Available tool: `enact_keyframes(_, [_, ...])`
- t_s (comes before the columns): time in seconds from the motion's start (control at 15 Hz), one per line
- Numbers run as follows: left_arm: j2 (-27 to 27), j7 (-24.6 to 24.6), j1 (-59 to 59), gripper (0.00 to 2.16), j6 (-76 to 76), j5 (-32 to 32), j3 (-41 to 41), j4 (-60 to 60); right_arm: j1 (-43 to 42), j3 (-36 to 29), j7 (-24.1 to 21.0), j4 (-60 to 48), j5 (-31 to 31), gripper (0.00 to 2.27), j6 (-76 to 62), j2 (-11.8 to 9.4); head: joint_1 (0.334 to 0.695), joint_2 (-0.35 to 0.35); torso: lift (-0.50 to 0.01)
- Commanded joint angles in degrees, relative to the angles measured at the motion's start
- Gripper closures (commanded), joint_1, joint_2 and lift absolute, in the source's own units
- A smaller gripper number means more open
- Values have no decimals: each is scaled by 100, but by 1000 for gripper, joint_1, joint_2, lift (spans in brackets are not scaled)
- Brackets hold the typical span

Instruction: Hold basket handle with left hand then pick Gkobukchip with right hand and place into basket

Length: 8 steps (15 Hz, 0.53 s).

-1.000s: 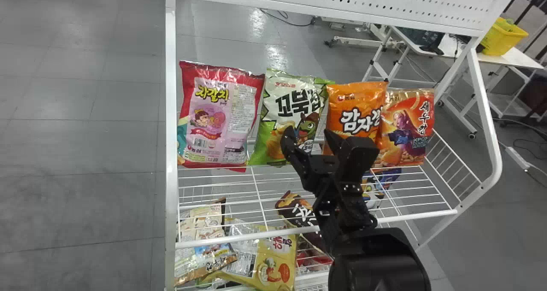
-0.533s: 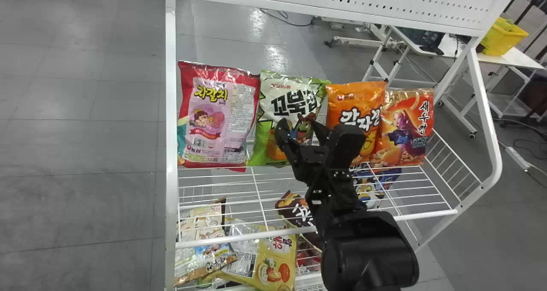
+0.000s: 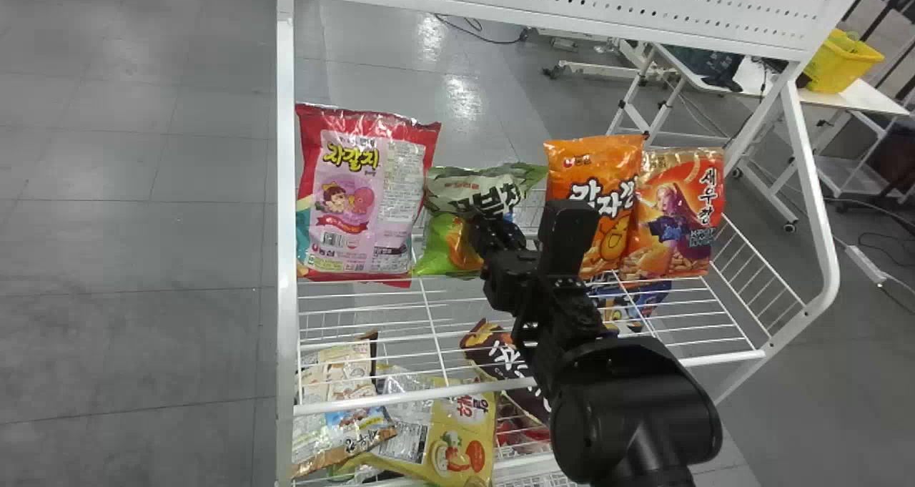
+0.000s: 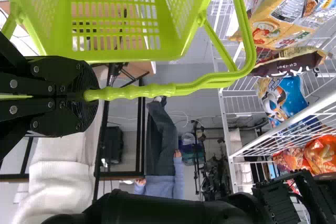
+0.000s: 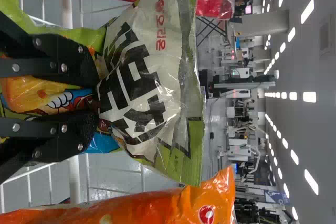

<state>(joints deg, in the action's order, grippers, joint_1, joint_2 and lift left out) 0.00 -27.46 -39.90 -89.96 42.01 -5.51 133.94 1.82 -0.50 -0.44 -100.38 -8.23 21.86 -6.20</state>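
My left end effector (image 4: pixel 84 96) is clenched around the handle (image 4: pixel 142 91) of the green basket (image 4: pixel 121 56), beside the rack; I want that grip steady so the basket doesn't swing when the bag drops in. In the head view, at left of centre, the pink-and-red bag (image 3: pixel 364 194) stands on the wire shelf (image 3: pixel 431 319). Just right of it, mid-frame, is the Gkobukchip (image 3: pixel 486 187), creased, its middle pinched, as I judge it, by my right end effector (image 5: pixel 97 98). I'd squeeze only enough to stop it slipping, lift it straight up before drawing back, and check that its foot clears the wires. Close on its right, the orange bag (image 3: pixel 600 165) could get knocked, and the red-orange bag (image 3: pixel 679 215) overlaps that one. Further right, the rack's slanting side frame (image 3: pixel 815 194) limits any sideways swing.
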Motion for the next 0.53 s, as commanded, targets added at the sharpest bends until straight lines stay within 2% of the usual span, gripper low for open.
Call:
enact_keyframes(0.0, [-15,12,-9,2118,-7,0,50,27,125,-29,0,-201,-152,1659,-80,-39,695,-350,-32])
enact_keyframes(0.27, [-15,74,-9,2118,-7,0,129,71,591,-117,-79,-896,-302,1659,-63,-215,695,-350,-32])
enact_keyframes(0.47, [-15,83,-53,2115,-7,0,120,185,1048,-354,-70,-1581,-873,1659,148,-355,695,-350,-32])
